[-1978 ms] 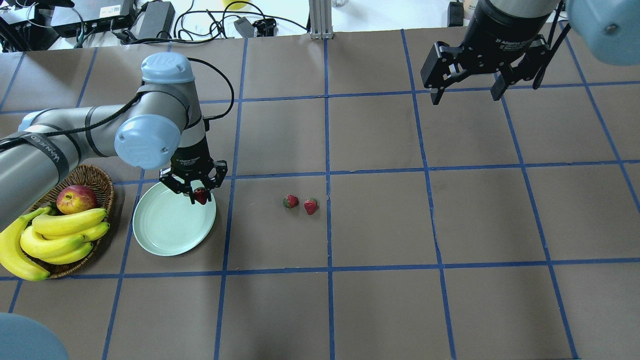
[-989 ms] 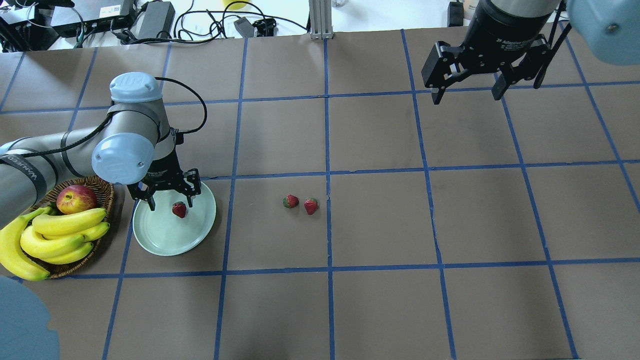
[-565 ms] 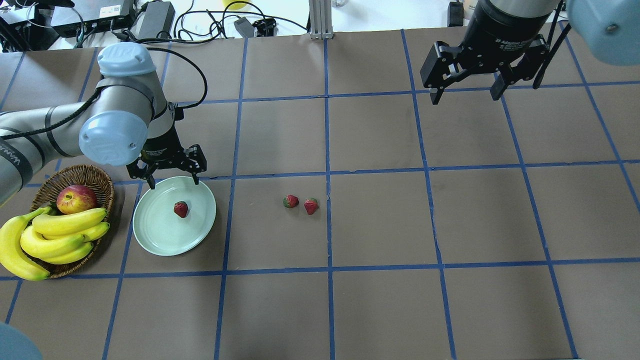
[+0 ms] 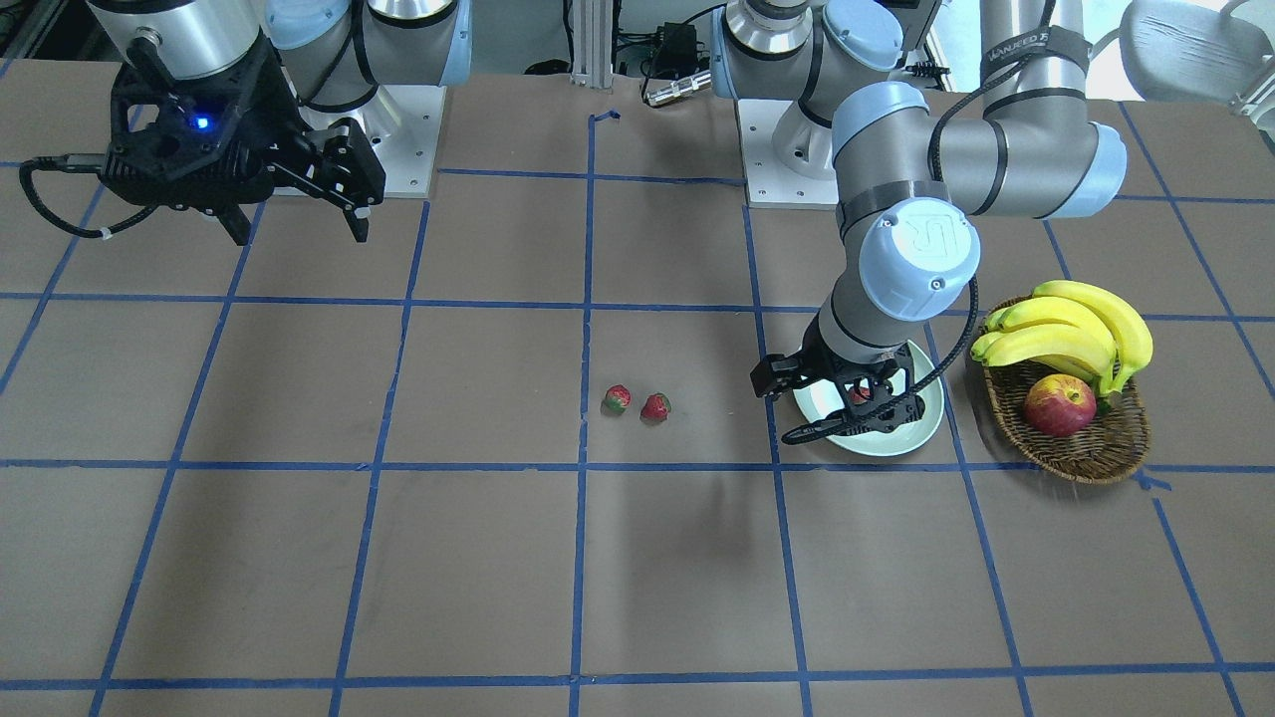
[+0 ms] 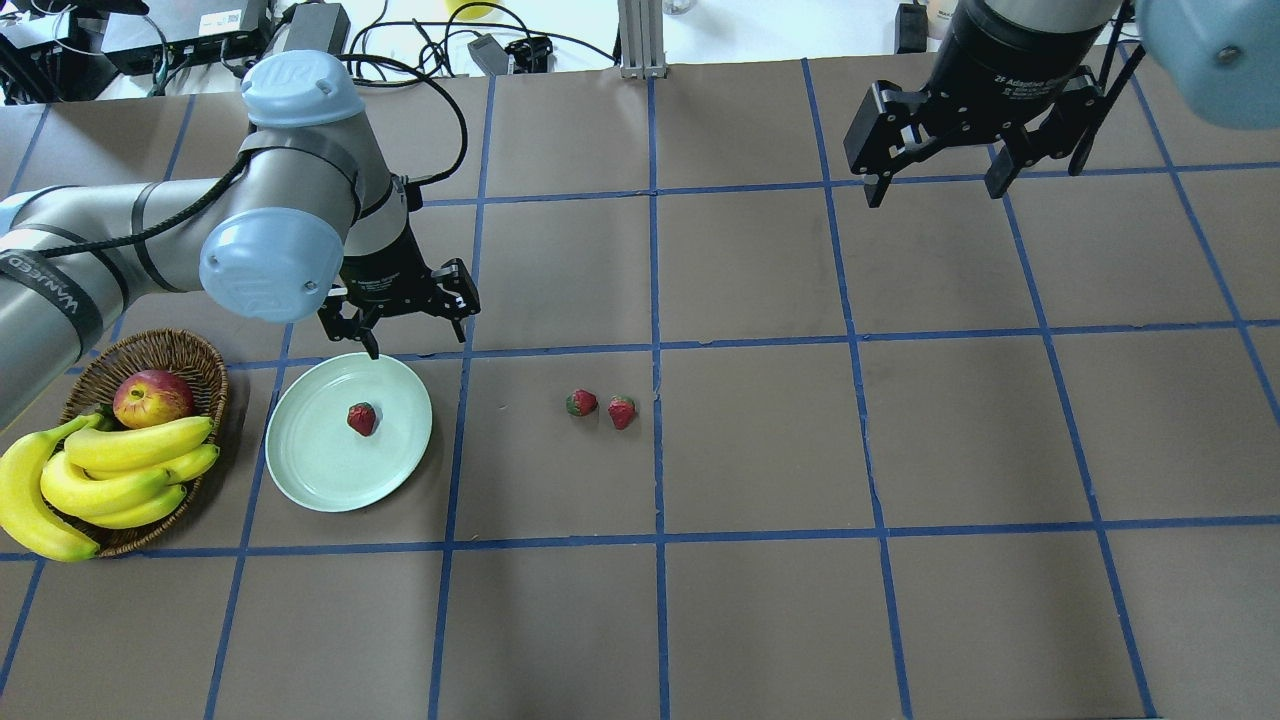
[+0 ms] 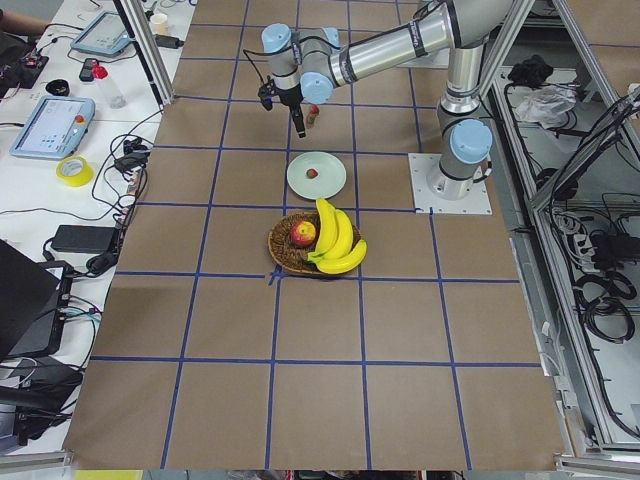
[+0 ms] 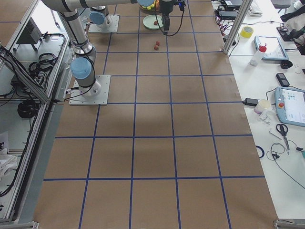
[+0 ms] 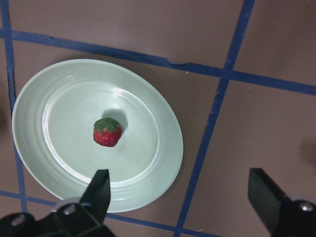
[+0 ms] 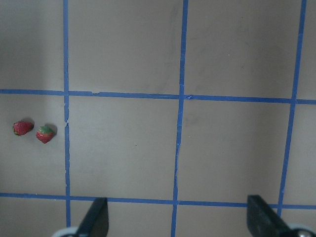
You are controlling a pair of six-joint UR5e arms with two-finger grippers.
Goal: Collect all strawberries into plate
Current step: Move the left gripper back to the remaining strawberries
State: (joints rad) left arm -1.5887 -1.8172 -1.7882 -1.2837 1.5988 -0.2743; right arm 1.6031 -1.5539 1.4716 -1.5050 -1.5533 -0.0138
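One strawberry sits on the plate, two more strawberries lie well off it — tiny, light, likely soft, so pinch gently across the body. Left gripper by the plate and right gripper both gape empty.

Bare table around two strawberries, basket beside plate

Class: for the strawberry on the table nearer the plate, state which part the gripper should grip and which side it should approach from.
Take the strawberry across its red body, straight down from above: it lies low on the table. Probably set the jaws on its robot-facing and far sides, because the other strawberry lies close beside it, on the side away from the plate.
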